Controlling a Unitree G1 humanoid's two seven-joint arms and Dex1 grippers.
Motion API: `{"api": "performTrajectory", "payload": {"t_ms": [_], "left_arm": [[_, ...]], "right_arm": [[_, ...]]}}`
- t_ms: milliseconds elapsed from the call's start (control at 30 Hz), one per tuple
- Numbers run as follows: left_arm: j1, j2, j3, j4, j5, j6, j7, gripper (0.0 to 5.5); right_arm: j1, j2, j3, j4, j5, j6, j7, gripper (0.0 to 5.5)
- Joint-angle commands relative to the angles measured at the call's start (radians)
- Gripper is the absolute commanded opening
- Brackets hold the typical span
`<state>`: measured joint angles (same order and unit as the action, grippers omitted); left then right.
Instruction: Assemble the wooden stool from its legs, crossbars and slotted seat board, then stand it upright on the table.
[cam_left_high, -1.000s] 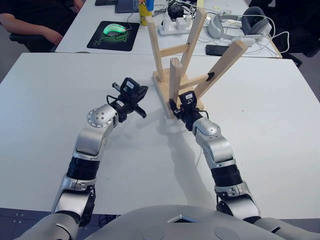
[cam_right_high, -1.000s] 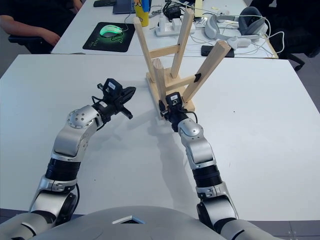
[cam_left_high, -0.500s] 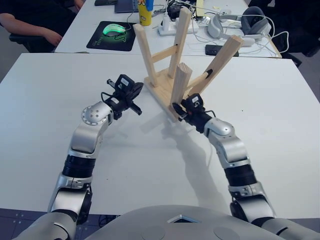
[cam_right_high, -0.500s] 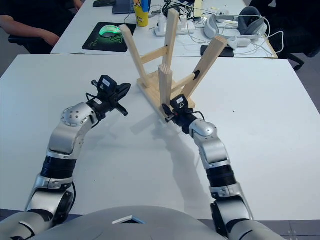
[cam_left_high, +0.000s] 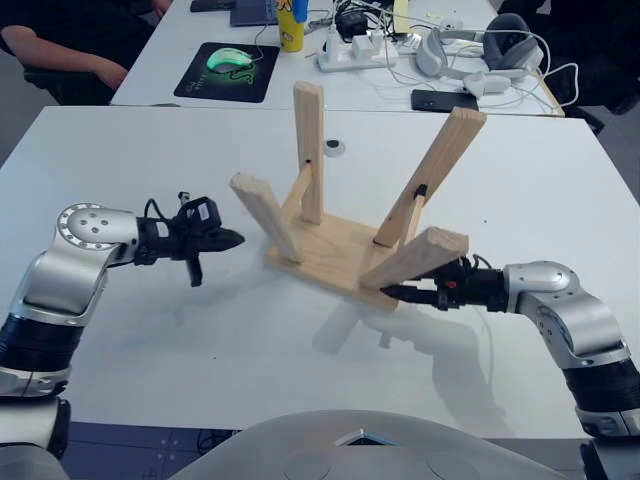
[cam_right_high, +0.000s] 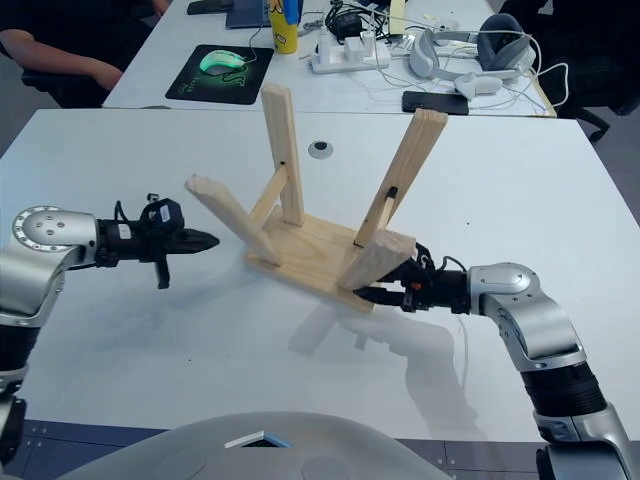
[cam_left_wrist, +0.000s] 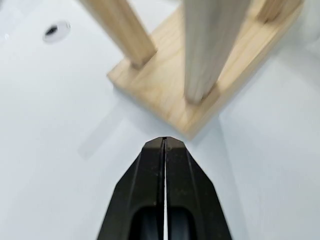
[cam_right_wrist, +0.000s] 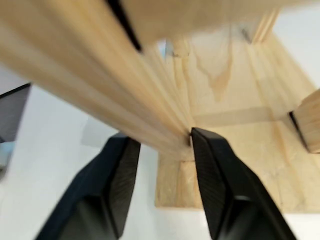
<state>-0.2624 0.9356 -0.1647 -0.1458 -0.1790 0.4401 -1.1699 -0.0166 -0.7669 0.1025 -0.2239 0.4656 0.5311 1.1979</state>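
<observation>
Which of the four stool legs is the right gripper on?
The near-right leg, slanting low toward the robot; the right gripper straddles it by the seat board. The other three legs stand untouched.

2 head eyes overlook the table (cam_left_high: 250, 350); 2 wrist cameras hug the stool (cam_left_wrist: 165, 75).

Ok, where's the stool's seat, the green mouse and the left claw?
seat board (cam_left_high: 337, 256), left eye view, bare middle of underside.
green mouse (cam_left_high: 228, 60), left eye view, its glowing back.
left claw (cam_left_wrist: 164, 141), left wrist view, its closed tips.
</observation>
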Motion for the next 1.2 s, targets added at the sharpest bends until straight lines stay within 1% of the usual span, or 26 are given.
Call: {"api": "performTrajectory", "payload": {"t_ms": [33, 67, 100, 200, 267, 367, 467, 567, 667, 767, 833, 867, 900, 933, 1033, 1100, 1167, 1200], "left_arm": [[-0.034, 0.082, -0.077, 0.137, 0.127, -0.131, -0.069, 0.00], [-0.047, 0.075, -0.077, 0.155, 0.129, -0.140, -0.076, 0.00], [-0.053, 0.071, -0.076, 0.162, 0.129, -0.144, -0.082, 0.00], [-0.069, 0.044, -0.077, 0.175, 0.129, -0.157, -0.089, 0.00], [-0.081, 0.001, -0.063, 0.196, 0.130, -0.190, -0.045, 0.00], [-0.098, -0.106, -0.031, 0.254, 0.125, -0.260, 0.071, 0.00], [-0.080, -0.167, -0.040, 0.308, 0.170, -0.324, 0.171, 0.00], [-0.059, -0.220, -0.052, 0.363, 0.202, -0.353, 0.246, 0.00], [-0.003, -0.216, -0.098, 0.375, 0.280, -0.389, 0.287, 0.00], [0.026, -0.235, -0.119, 0.367, 0.300, -0.402, 0.292, 0.00], [0.043, -0.246, -0.127, 0.357, 0.298, -0.401, 0.292, 0.00], [0.049, -0.250, -0.127, 0.351, 0.295, -0.398, 0.296, 0.00], [0.048, -0.255, -0.127, 0.351, 0.293, -0.394, 0.298, 0.00], [0.049, -0.256, -0.125, 0.347, 0.294, -0.390, 0.301, 0.00], [0.039, -0.267, -0.120, 0.339, 0.286, -0.380, 0.299, 0.00], [0.043, -0.266, -0.115, 0.333, 0.286, -0.377, 0.302, 0.00], [0.042, -0.266, -0.113, 0.333, 0.288, -0.376, 0.303, 0.00], [0.040, -0.267, -0.113, 0.334, 0.288, -0.375, 0.303, 0.00]], "right_arm": [[0.049, -0.086, 0.036, -0.045, -0.014, -0.060, 0.111, 2.61], [0.069, -0.092, 0.044, -0.056, -0.022, -0.081, 0.119, 2.68], [0.083, -0.094, 0.048, -0.061, -0.027, -0.098, 0.121, 2.90], [0.113, -0.093, 0.038, -0.050, -0.065, -0.167, 0.099, 3.31], [0.123, -0.085, 0.019, -0.038, -0.089, -0.200, 0.065, 3.59], [0.159, -0.072, -0.045, -0.057, -0.045, -0.195, 0.029, 3.59], [0.208, -0.084, -0.099, -0.071, 0.005, -0.160, 0.023, 3.59], [0.273, -0.101, -0.157, -0.106, 0.059, -0.104, 0.015, 3.59], [0.306, -0.108, -0.185, -0.115, 0.049, -0.082, -0.020, 3.59], [0.304, -0.049, -0.186, -0.085, -0.023, -0.084, -0.158, 3.59], [0.288, 0.004, -0.160, -0.069, -0.072, -0.066, -0.273, 3.59], [0.287, 0.027, -0.152, -0.075, -0.071, -0.060, -0.297, 3.59], [0.288, 0.052, -0.150, -0.078, -0.067, -0.039, -0.330, 3.41], [0.285, 0.070, -0.149, -0.076, -0.079, -0.031, -0.364, 3.35], [0.313, 0.051, -0.118, -0.064, -0.153, -0.080, -0.379, 2.91], [0.317, 0.048, -0.128, -0.055, -0.151, -0.070, -0.377, 2.63], [0.332, 0.039, -0.133, -0.061, -0.153, -0.076, -0.367, 2.22], [0.342, 0.033, -0.130, -0.067, -0.158, -0.078, -0.364, 2.14]]}}
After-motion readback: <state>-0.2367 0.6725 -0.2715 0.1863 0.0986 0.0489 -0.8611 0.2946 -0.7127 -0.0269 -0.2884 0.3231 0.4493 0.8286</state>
